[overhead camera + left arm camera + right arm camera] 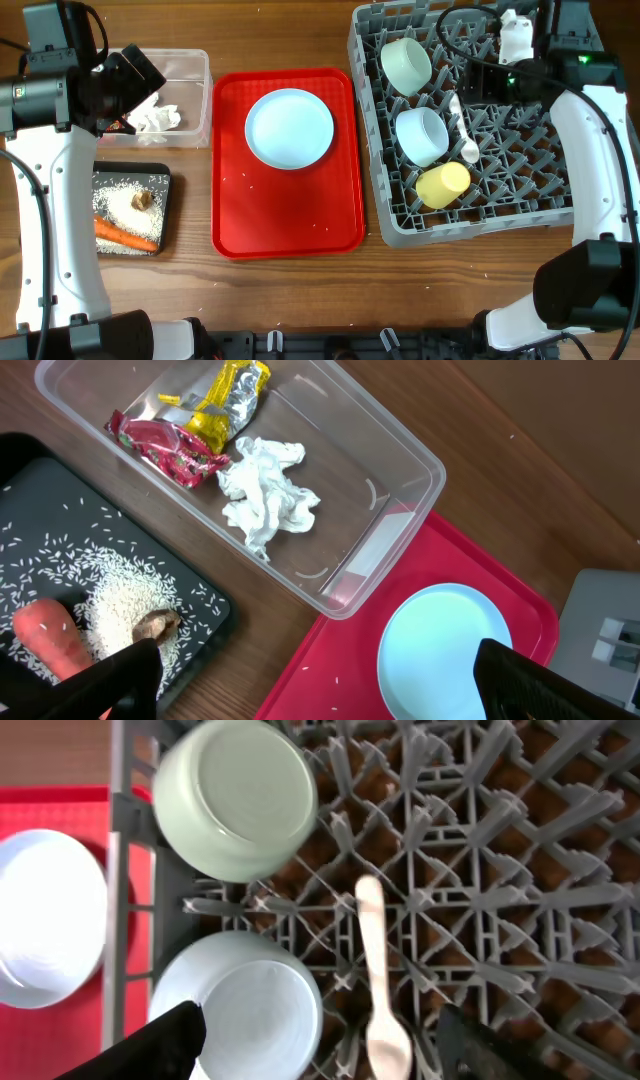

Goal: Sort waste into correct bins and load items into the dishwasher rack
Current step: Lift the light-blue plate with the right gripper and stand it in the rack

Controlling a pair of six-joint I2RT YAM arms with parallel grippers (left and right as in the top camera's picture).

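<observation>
Read the layout by waste kind. The black tray (166, 212) holds the food waste: the carrot (125, 235), the rice grains (122, 192) and the brown scrap (142, 200). The clear tub (196, 62) keeps the dry waste apart from it: the yellow wrapper (228, 395), the red wrapper (165, 445) and the napkin (268, 495). Both bins sit side by side on the surface (290, 290). The rack (560, 215) carries the green bowl (406, 64), the pale blue bowl (422, 135), the yellow cup (443, 184) and the white spoon (462, 130), each propped or lying among the pegs. The plate (289, 127) lies flat on the red serving tray (290, 210), between tub and rack, and is judged the one item not yet loaded. Check the left pincer (315, 665): it hovers above the tub's near corner, spread wide, holding and touching nothing. Check the right pincer (320, 1025): it hangs over the rack above the pale blue bowl and spoon, less wide apart and empty.
</observation>
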